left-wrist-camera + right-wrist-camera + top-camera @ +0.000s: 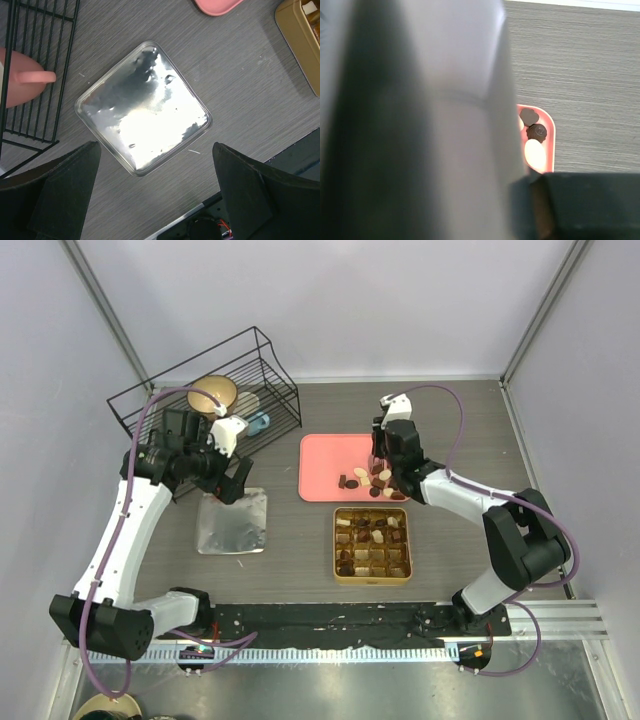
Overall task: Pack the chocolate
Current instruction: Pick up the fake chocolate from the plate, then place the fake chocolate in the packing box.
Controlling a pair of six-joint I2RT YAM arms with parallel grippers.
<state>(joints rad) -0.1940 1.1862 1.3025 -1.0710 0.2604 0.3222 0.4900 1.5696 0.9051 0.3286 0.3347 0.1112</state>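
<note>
Looking down from the top: loose chocolate (350,482) on the pink tray (325,465), just under the right gripper (383,480), more slotted into the gold tin (335,545). Can't tell whether those jaws pinch anything. Left gripper (232,485) by a silver tray (232,530), well apart from it all. Left wrist: fingers (65,190) spread wide, nothing between. Right wrist: mostly blur, couple of pieces just past a finger (420,125).
</note>
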